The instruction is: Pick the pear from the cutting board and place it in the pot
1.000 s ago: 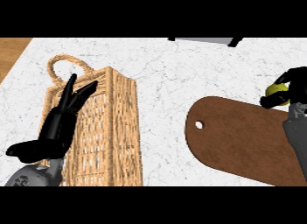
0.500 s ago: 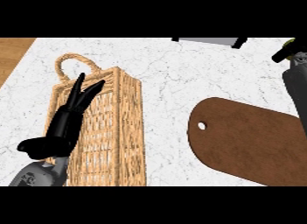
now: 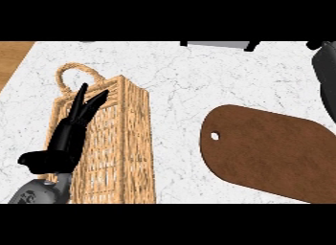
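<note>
Wicker basket point(image 3: 121, 143) is seen at left on the marble counter point(image 3: 184, 81) — the left hand point(image 3: 68, 136) rests over it, fingers straight. Brown cutting board point(image 3: 276, 153) lies bare at right; the pear cannot be seen, and the right hand is out of view.

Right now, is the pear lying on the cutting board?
No, the brown cutting board shows a bare top with only its hanging hole, and no pear is visible.

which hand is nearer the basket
Left. The left hand lies over the basket; of the right arm only the forearm shows, far across the board.
</note>
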Action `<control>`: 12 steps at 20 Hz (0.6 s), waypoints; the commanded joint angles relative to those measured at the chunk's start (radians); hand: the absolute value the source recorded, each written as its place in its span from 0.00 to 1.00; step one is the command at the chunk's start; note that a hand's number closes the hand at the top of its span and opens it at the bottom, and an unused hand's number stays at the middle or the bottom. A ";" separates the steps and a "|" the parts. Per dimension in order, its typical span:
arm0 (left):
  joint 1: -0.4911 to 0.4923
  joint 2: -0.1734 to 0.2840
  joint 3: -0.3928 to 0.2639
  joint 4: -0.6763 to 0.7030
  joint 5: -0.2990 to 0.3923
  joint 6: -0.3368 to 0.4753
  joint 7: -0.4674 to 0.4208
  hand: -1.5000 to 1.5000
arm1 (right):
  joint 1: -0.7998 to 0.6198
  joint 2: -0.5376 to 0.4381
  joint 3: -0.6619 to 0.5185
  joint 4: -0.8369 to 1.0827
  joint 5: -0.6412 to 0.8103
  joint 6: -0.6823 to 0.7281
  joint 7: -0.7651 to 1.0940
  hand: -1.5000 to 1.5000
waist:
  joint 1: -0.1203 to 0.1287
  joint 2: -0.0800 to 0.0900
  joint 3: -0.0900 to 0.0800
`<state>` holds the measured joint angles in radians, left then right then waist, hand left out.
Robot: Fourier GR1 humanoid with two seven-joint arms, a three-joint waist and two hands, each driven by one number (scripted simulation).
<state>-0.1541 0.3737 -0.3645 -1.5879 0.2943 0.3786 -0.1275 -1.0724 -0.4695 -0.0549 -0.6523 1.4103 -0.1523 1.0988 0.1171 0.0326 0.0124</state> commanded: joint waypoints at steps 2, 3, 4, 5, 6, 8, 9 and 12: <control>0.018 -0.047 0.011 0.024 0.017 0.023 -0.018 0.50 | -0.077 -0.016 -0.047 0.131 0.059 -0.076 0.149 1.00 | -0.029 -0.001 -0.012; 0.022 -0.047 0.016 0.002 0.017 0.046 0.001 0.50 | -0.040 -0.010 -0.049 0.145 0.074 -0.111 0.165 1.00 | -0.037 -0.005 -0.011; 0.061 -0.050 0.000 0.009 0.006 0.043 -0.038 0.50 | -0.047 -0.005 -0.060 0.155 0.077 -0.112 0.171 1.00 | -0.043 -0.008 -0.012; 0.033 -0.052 0.010 0.029 0.017 0.034 -0.034 0.50 | -0.055 -0.070 -0.097 0.174 0.050 -0.108 0.102 1.00 | -0.054 -0.004 -0.012; 0.038 -0.041 0.023 0.039 0.024 0.023 -0.044 0.50 | -0.044 -0.069 -0.098 0.188 0.061 -0.145 0.093 1.00 | -0.057 -0.006 -0.012; 0.075 -0.040 0.016 0.045 0.012 0.029 -0.080 0.50 | -0.018 -0.027 -0.101 0.203 0.083 -0.187 0.144 1.00 | -0.063 -0.010 -0.012; 0.022 -0.056 0.000 0.023 0.007 0.058 -0.011 0.50 | -0.072 -0.085 -0.124 0.229 0.073 -0.143 0.095 1.00 | -0.062 -0.008 -0.011; 0.035 -0.026 0.053 0.060 0.039 0.024 -0.054 0.50 | -0.011 -0.114 -0.155 0.238 0.063 -0.209 0.041 1.00 | -0.082 -0.013 -0.012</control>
<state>-0.1066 0.3940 -0.3485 -1.5854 0.3080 0.4076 -0.1522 -1.0932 -0.5454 -0.1734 -0.4516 1.4780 -0.2698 1.0820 0.0577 0.0153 0.0154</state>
